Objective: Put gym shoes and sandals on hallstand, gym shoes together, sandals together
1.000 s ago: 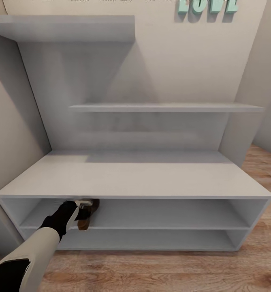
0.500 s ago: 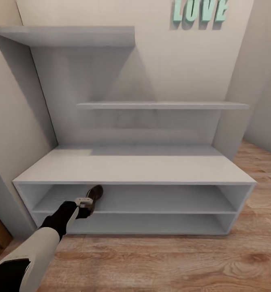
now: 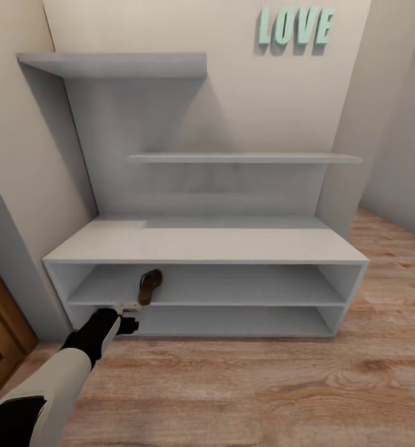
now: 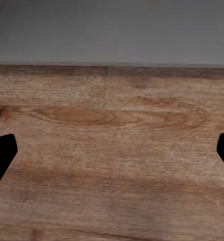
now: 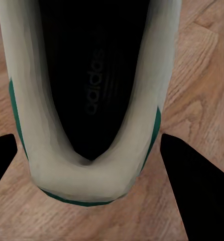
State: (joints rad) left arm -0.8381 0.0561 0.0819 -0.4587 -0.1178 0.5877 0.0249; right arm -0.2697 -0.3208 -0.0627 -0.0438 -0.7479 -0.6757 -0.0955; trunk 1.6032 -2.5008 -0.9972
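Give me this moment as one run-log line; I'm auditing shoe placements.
sandal: on hallstand upper shelf | left claw: open, empty, over floor | right claw: around gym shoe, grip unclear

Upper shelf [image 3: 244, 287] open right of sandal [image 3: 149, 286].

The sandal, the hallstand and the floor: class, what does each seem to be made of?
Sandal: probably leather, dark brown and matte.
Hallstand: seemingly painted board, smooth pale grey with no grain.
Floor: wood or wood-look planks, with grain, knots and plank seams.
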